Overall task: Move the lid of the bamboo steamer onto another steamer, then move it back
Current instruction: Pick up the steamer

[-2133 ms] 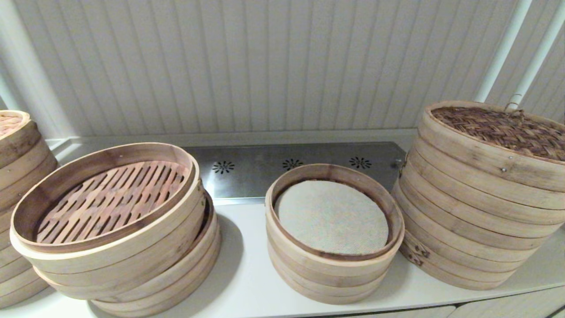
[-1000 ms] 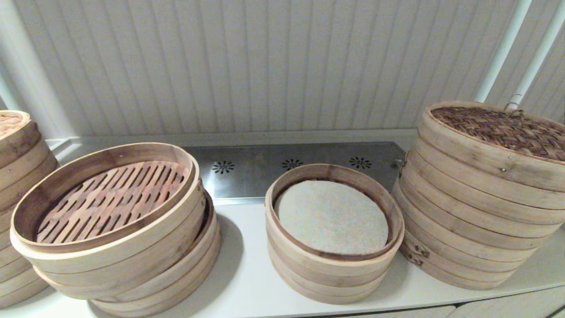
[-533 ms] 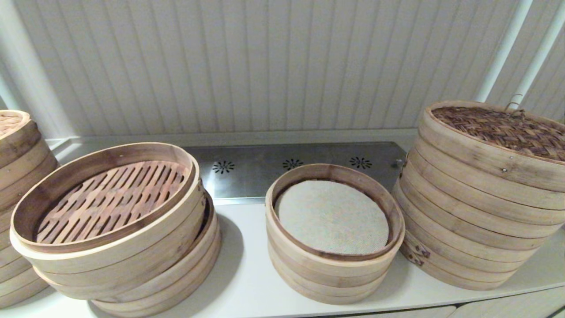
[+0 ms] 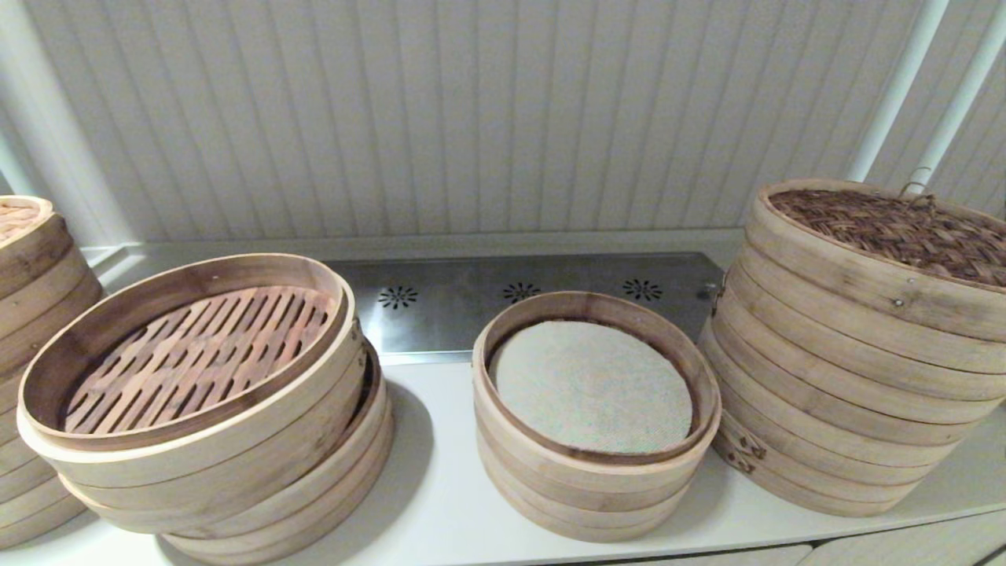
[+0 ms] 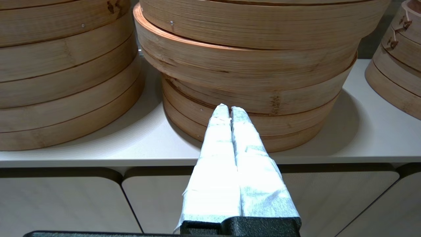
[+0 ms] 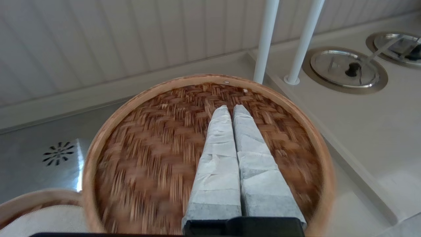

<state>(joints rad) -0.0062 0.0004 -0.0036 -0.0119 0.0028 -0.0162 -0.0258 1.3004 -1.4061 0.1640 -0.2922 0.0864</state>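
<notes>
The bamboo steamer lid (image 4: 896, 232), with its dark herringbone-woven top, lies on the tall stack of pale bamboo bands, the other steamer (image 4: 833, 409), at the right of the counter. In the right wrist view my right gripper (image 6: 230, 110) hangs shut and empty above the woven lid (image 6: 148, 158), over its middle. My left gripper (image 5: 229, 110) is shut and empty, low in front of the counter edge, pointing at the base of the wide steamer stack (image 5: 250, 82). Neither gripper shows in the head view.
A short three-band steamer (image 4: 589, 479) with a cloth liner stands in the middle. A wide basket with a slatted floor (image 4: 196, 354) sits tilted on a stack at the left, and another stack (image 4: 31, 259) at the far left. White poles (image 4: 896, 86) rise behind the tall stack.
</notes>
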